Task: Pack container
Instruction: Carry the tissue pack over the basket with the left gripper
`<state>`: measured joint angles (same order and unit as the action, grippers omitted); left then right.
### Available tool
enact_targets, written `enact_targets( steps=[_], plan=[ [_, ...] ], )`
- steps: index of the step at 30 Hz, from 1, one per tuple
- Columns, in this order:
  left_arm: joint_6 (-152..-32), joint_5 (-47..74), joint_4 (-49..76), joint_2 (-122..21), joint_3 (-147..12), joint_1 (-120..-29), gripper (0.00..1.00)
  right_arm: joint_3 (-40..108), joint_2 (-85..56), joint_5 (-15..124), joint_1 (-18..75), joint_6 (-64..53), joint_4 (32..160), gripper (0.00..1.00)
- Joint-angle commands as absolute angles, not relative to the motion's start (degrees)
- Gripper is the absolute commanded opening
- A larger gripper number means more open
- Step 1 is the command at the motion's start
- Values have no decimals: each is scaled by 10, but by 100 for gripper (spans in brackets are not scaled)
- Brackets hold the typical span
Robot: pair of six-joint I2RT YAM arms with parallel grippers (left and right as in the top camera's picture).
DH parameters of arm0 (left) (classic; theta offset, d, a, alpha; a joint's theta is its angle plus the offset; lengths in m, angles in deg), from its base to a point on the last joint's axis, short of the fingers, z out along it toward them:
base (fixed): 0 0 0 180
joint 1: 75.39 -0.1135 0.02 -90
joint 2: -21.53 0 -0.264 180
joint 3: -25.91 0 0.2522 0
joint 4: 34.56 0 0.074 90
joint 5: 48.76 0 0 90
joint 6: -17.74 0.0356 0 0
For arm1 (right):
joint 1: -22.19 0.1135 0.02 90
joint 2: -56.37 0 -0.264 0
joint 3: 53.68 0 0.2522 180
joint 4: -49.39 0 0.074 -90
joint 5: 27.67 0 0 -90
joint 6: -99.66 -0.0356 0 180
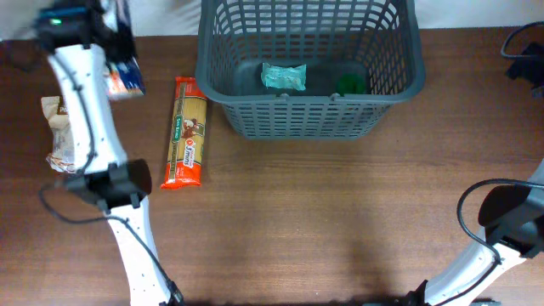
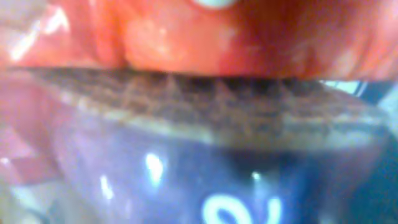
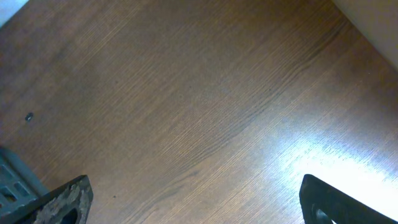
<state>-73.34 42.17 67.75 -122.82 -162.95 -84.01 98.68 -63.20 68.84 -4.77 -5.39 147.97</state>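
Grey plastic with many little slots makes up the big basket [image 1: 310, 115], which sits at the far middle of the brown wooden table [image 1: 340, 221]. Inside it lie a teal packet [image 1: 283, 76] and a green thing [image 1: 350, 83], a little apart. Just left of the basket, a long pasta packet [image 1: 185, 132] with orange ends lies flat on the table. Further left is a beige packet [image 1: 59, 132]. The left gripper [image 1: 123, 49] is at a blue, orange and white snack packet [image 1: 127, 81] near the far left corner. Its own camera sees only blurry red and blue wrapping, so one cannot tell if its fingers are closed on the packet. The right gripper [image 3: 199, 205] hangs over bare wood, and its fingers [image 3: 62, 202] stand wide apart with nothing between them.
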Motion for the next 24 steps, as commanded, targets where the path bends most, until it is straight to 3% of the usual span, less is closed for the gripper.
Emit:
enact_targets(
  steps=[1,6,13,24],
  plan=[
    [-746,405,684,-1079,-1675,-802,2,984,-625,687,-44,-61,1478,98],
    [-746,405,657,-981,-1675,-693,2,984,-625,687,-44,-61,1478,99],
    [-721,406,583,-981,-1649,-529,2,984,-625,687,-44,-61,1478,99],
    [-714,423,411,-1051,-1518,-500,2,984,-625,687,-44,-61,1478,99]
  ],
)
